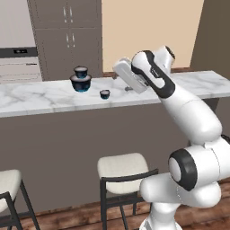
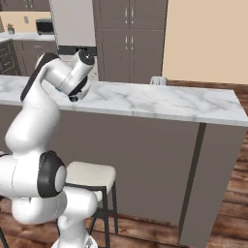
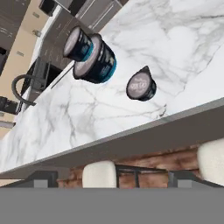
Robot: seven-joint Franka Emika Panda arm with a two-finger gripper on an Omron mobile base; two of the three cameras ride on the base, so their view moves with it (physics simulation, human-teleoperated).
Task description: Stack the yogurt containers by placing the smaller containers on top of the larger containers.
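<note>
Now the tiny cup (image 3: 141, 85) waits alone on the counter (image 3: 183, 52).
My hand (image 1: 117, 67) is wide, empty; next I must reach down to it.

You get flat, even light in all three pictures, with no single lamp that you can trace. The marble counter (image 1: 40, 96) reads bright and slightly washed, its grey veins soft rather than crisp. Under the yogurt containers (image 1: 81, 79) you see only faint, small shadows. The white arm (image 1: 193, 117) carries smooth shading and a mild sheen, no hard glare. The cabinets (image 1: 67, 36) stay dim and muddy. Everything looks a little soft, edges smeared by low resolution. In the hand view the scene is rolled, and the blue bases of the cups gleam lightly.
</note>
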